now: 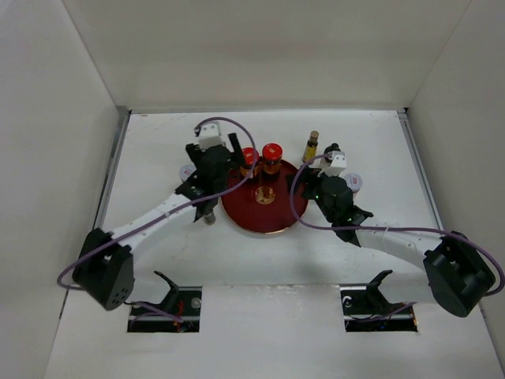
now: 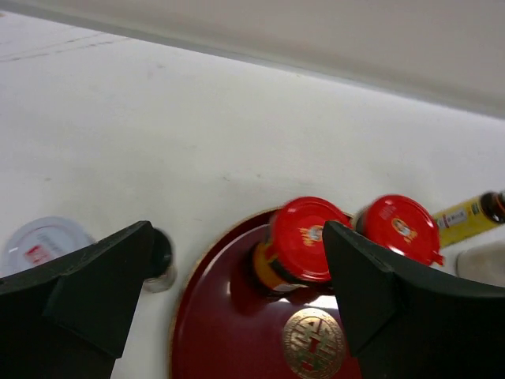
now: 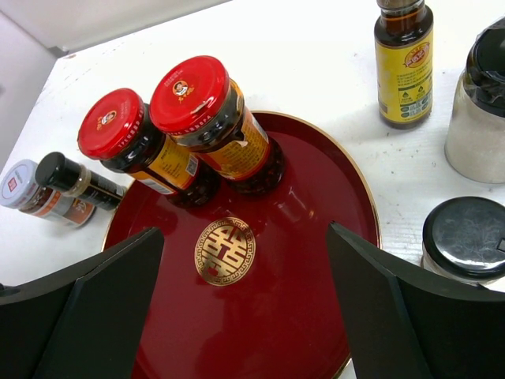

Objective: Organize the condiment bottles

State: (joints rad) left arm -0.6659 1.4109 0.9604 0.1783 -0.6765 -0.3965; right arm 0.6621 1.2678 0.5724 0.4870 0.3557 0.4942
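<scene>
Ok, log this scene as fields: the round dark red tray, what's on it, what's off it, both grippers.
Tray: round dark red tray, gold emblem, centre
On tray: red-lidded brown jar, second red-lidded jar, side by side, far edge
Off tray, left: two small black-capped bottles, silver-lidded jar
Off tray, right: amber yellow-labelled bottle, black-lidded glass jar, second black-lidded jar
Left gripper: open, near the jars
Right gripper: open, over tray

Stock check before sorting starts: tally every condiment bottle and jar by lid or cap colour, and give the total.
red-lidded jars: 2
black-capped containers: 4
pale-lidded jars: 2
gold-capped amber bottle: 1
Total: 9
</scene>
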